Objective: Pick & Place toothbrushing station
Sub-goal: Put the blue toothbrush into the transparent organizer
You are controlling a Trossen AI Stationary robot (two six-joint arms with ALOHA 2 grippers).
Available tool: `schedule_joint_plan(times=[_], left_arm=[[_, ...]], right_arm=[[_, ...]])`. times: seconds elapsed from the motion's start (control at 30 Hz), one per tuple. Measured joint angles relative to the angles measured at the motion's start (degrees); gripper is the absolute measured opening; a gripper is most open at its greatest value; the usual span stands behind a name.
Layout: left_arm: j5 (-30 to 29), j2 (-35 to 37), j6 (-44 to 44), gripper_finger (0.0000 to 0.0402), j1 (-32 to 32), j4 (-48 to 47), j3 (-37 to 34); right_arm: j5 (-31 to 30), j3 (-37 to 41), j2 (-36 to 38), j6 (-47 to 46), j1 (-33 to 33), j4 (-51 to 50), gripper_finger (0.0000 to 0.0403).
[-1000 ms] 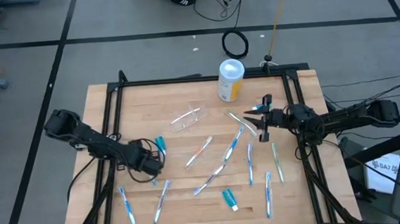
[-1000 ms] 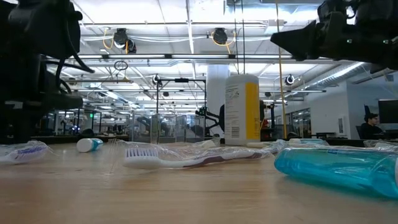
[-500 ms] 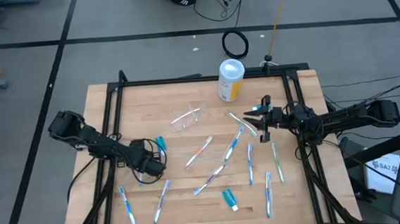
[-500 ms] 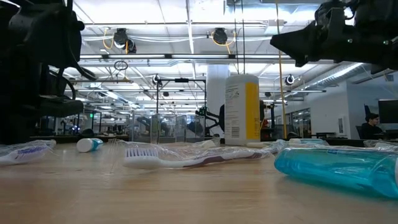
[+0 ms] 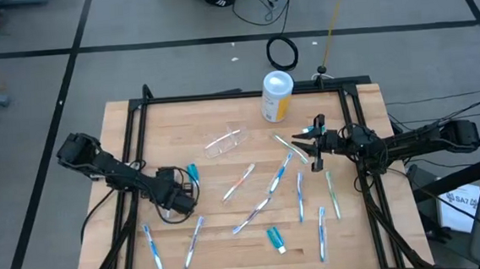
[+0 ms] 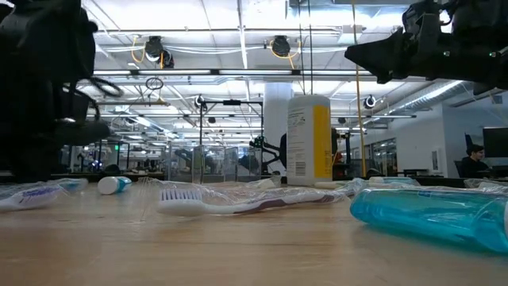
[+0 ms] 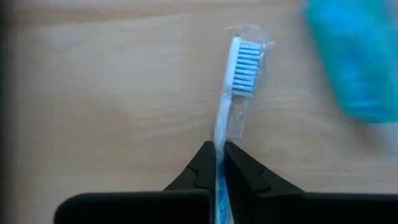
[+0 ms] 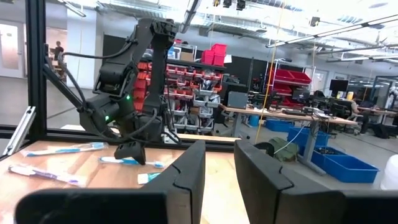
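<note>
One wrapped blue toothbrush [image 7: 235, 81] is clamped in your left hand [image 7: 219, 163], beside the teal toothpaste tube [image 7: 354, 59]; that slick wrapper could slip. Right hand [image 8: 219, 168] hangs apart, empty.

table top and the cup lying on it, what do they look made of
The table top looks like pale wood planks with a smooth finish: grain lines and plank seams show. The cup, lying on its side, seems thin clear plastic: the wood shows through it and its edges glint.
</note>
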State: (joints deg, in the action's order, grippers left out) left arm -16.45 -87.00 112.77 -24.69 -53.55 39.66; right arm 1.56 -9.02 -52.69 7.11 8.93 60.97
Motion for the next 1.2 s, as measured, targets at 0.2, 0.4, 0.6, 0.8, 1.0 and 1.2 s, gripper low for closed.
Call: schedule_joint_plan(times=[0.2, 0.4, 0.6, 0.8, 1.0, 1.2], left_arm=[[-7.8, 5.8, 0.0, 0.0014, -0.9, -0.6, 0.1], [-20.3, 12.0, -1.4, 0.0017, -1.0, -3.0, 0.1], [-40.4, 17.9, -13.1, 0.0009, -0.5, -0.2, 0.2], [-52.8, 22.0, -36.5, 0.0017, 2.8, 15.2, 0.2], [-49.0, 22.7, -73.8, 0.0006, 10.6, 43.6, 0.2], [-38.0, 21.8, -97.5, 0.0020, 19.7, 64.8, 0.3]], right_arm=[[0.0, 0.0, 0.0, 0.1, 0.0, 0.0, 0.0077], [0.0, 0.0, 0.0, 1.3, 0.0, 0.0, 0.0077], [0.0, 0.0, 0.0, 1.8, 0.0, 0.1, 0.0077], [0.0, 0.0, 0.0, 2.2, 0.0, 0.1, 0.0077], [0.0, 0.0, 0.0, 2.2, 0.0, 0.5, 0.0077], [0.0, 0.0, 0.0, 2.2, 0.0, 0.5, 0.0077]])
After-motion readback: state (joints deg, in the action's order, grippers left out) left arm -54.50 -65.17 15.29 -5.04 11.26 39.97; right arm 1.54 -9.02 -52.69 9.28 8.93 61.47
